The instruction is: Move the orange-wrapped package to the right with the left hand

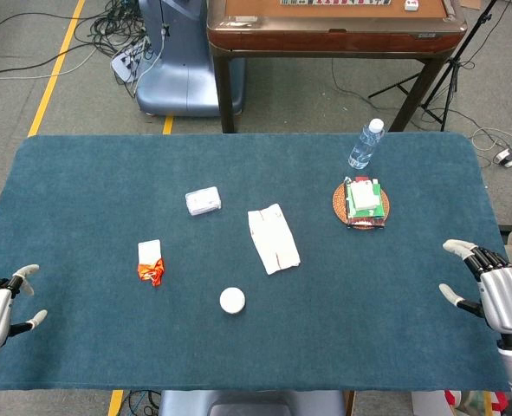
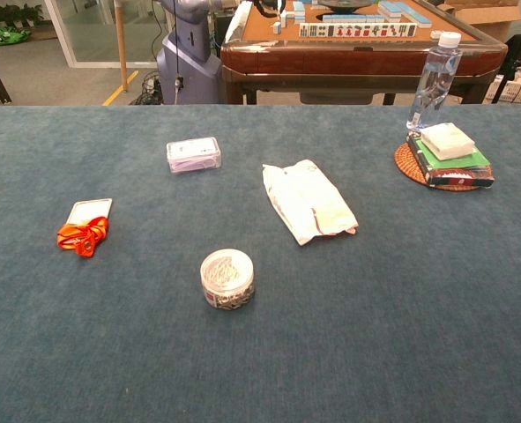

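Note:
The orange-wrapped package (image 1: 151,262) is a small white flat pack with an orange band bunched at its near end, lying on the left part of the blue table; in the chest view the package (image 2: 85,226) sits at the left. My left hand (image 1: 0,308) hovers at the table's near left edge, well to the left of the package, fingers apart and holding nothing. At the near right edge my right hand (image 1: 494,290) has its fingers spread and is also empty. Neither hand shows in the chest view.
A small clear box (image 1: 203,201) lies behind the package, a white bag (image 1: 273,238) at the centre, and a round tin (image 1: 232,301) near the front. At the back right, a woven coaster (image 1: 360,208) carries stacked packs beside a water bottle (image 1: 366,144).

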Tool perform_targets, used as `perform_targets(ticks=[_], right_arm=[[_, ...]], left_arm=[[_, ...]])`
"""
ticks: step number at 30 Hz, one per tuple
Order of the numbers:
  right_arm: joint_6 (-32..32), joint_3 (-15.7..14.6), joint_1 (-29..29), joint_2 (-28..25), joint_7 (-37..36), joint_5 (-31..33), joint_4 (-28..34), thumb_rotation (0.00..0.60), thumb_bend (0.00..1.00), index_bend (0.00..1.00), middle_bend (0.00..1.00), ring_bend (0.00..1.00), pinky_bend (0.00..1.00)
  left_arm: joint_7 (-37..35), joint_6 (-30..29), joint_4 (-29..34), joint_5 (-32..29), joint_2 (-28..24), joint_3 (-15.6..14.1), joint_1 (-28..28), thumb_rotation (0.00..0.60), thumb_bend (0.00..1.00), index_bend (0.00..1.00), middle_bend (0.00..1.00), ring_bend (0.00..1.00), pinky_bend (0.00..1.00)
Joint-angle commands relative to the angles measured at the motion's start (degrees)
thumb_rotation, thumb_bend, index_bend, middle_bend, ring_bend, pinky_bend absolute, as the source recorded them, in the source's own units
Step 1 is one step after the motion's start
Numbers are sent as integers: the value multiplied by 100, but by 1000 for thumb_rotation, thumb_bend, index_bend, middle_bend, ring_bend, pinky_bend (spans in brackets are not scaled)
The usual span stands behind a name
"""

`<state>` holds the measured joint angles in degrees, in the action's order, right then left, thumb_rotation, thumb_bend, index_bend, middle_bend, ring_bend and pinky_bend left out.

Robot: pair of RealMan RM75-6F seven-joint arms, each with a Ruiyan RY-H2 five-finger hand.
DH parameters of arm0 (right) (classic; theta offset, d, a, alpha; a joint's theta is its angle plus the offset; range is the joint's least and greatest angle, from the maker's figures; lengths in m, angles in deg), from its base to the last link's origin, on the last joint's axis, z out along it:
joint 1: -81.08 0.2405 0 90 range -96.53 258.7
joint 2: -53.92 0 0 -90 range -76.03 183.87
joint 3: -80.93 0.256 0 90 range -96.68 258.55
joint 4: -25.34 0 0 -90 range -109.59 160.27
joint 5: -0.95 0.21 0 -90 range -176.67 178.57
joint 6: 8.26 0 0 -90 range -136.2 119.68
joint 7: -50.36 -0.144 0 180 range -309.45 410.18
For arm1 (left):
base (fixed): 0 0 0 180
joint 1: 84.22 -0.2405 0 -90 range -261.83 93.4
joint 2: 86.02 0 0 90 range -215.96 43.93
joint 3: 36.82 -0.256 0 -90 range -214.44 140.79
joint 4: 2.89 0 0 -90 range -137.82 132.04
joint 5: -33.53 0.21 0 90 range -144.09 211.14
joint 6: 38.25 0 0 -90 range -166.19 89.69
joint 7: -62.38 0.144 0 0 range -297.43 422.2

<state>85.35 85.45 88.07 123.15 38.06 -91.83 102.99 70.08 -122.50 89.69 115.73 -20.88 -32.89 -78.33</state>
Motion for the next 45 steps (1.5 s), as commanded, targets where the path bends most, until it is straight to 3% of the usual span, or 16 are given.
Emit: perform_targets(ticks=[1, 9, 12, 16, 20, 25, 35, 45], right_arm=[[90, 3, -26, -19, 10, -49, 47, 600, 115, 203, 300, 342, 487], [335, 21, -180, -151, -80, -38, 171, 600, 115, 160, 299, 341, 487], [420, 58, -218, -156, -128, -17, 178, 600, 115, 133, 298, 341, 487], [441, 68, -236, -181, -132, -23, 195, 600, 115, 104, 298, 341, 487], [459, 78, -244, -204, -134, -41, 231, 600, 115, 103, 298, 342, 487], [394, 87, -248, -234, -147, 12, 243, 600, 115, 103, 298, 342, 487], [344, 88, -237, -305, -224, -13, 319, 600, 115, 103, 298, 341, 487], [376, 94, -271, -373, -362, -15, 373, 600, 140, 103, 298, 341, 487]], left_arm=[[46, -2, 7, 38, 15, -10, 16, 600, 112, 286, 499, 452, 598], [206, 53, 75, 123, 34, 22, 129, 600, 107, 285, 499, 451, 598], [350, 185, 199, 129, 21, 42, 238, 600, 60, 270, 487, 435, 598], [710, 515, 415, 142, -50, 31, 456, 600, 16, 216, 382, 363, 581], [1053, 918, 590, -31, 16, 60, 699, 600, 0, 137, 216, 200, 282], [1278, 1198, 555, -147, 288, 140, 966, 600, 0, 74, 73, 37, 137], [1955, 1703, 587, -854, 781, 475, 1542, 600, 0, 52, 2, 0, 126], [2640, 2088, 438, -1673, 1286, 663, 2109, 600, 0, 0, 0, 0, 126]])
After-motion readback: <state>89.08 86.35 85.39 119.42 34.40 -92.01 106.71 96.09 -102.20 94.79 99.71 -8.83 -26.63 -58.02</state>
